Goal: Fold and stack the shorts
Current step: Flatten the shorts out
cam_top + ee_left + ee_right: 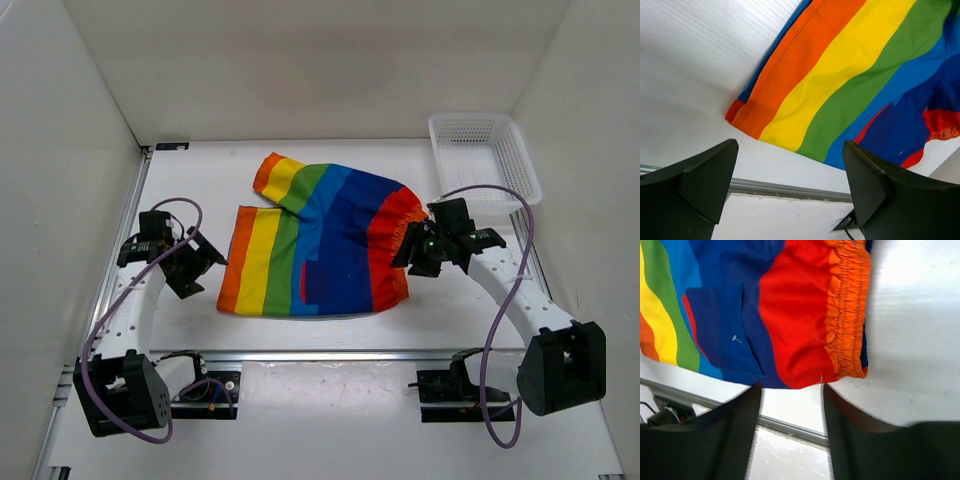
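Flat on the counter [190,190], midway between the arms: shorts [320,245], orange waistband to the right, leg hems to the left. Near leg straight, striped orange, yellow, green and blue from the hem inward; far leg skewed toward the far left. Dark blue pocket on the near side, next to a red block.

Just beside the near leg's orange hem, apart from the cloth: left gripper [197,265], fingers spread wide, nothing between them. From its wrist camera, left gripper [790,150] pointed at the shorts [840,75], hem corner ahead of the tips.

At the waistband's near corner: right gripper [413,250], fingers parted, holding nothing. From its wrist camera, right gripper [791,390] with tips at the near edge of the shorts [795,315]; contact impossible to tell.

In the far right corner, apart from the shorts: white mesh basket [523,160].
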Controlling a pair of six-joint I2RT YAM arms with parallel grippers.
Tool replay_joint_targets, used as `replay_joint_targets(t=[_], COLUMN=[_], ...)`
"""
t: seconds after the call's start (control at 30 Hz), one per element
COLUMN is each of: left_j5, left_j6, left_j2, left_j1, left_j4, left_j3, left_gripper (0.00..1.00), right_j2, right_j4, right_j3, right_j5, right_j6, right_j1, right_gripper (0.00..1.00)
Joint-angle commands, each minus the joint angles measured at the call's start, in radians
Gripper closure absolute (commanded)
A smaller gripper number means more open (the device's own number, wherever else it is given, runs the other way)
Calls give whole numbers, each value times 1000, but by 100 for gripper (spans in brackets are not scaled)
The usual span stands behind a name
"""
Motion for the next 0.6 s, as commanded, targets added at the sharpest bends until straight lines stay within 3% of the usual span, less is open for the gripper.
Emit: replay_joint_targets(t=[0.0, 0.07, 0.13, 0.33, 0.57], left_j5=[-30, -30, -21, -5, -2], left_j6=[-29, -66, -114, -188, -221], left_j2=[1, -36, -58, -82, 28], left_j1=[-2, -2, -14, -24, -56], left_j4=[-18, -34, -43, 27, 138], left_j3=[14, -32, -96, -231, -272], left_gripper=[4, 5, 5, 3, 4], right_j2=[-37, -76, -129, -228, -146], right_j4=[-47, -57, -57, 79, 265], right_j3=[-27, -65, -146, -311, -384], right_j5=[27, 16, 4, -60, -69], right_j6=[35, 58, 107, 219, 250], right_j1=[-25, -35, -35, -70, -101], right_gripper=[36, 24, 18, 16, 20])
